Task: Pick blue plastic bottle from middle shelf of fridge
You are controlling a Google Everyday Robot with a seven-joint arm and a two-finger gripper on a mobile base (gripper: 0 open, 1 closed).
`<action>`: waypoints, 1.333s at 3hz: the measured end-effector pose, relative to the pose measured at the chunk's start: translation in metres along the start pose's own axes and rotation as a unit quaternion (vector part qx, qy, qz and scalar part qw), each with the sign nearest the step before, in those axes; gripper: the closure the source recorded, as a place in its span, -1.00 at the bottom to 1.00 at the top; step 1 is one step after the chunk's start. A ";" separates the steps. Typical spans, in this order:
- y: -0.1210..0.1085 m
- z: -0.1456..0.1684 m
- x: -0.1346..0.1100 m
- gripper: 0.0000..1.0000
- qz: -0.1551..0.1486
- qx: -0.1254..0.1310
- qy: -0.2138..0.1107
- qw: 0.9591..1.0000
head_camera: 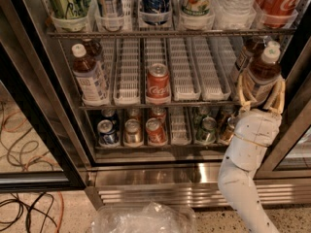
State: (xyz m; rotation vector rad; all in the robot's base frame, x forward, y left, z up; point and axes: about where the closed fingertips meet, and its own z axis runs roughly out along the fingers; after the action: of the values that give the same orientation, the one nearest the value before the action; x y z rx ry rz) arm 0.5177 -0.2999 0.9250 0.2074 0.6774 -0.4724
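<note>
My gripper (261, 85) is at the right end of the middle shelf (184, 100), its tan fingers (241, 89) closed around the blue plastic bottle (265, 67). The bottle is small, holds dark brown drink and has a white cap and a pale label. It stands upright in the grip, raised in front of the shelf's right lane. My white arm (248, 144) rises from the bottom right. A matching bottle (90, 76) stands in the left lane, and another (247, 52) sits behind the held one.
A red Coca-Cola can (158, 84) stands in the centre lane. Small cans (131, 130) fill the rack below. Large bottles and cans (194, 1) line the top shelf. The dark door frame (296, 115) is close on the right. A crumpled clear bag (141, 220) lies on the floor.
</note>
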 end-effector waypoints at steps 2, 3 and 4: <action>0.006 -0.018 -0.012 1.00 0.019 -0.041 0.002 0.999; 0.010 -0.070 -0.034 1.00 0.055 -0.115 0.006 0.992; 0.015 -0.105 -0.053 1.00 0.067 -0.161 0.003 0.985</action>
State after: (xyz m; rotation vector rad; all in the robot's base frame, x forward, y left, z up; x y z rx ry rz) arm 0.4307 -0.2328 0.8792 -0.0510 0.7296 -0.2276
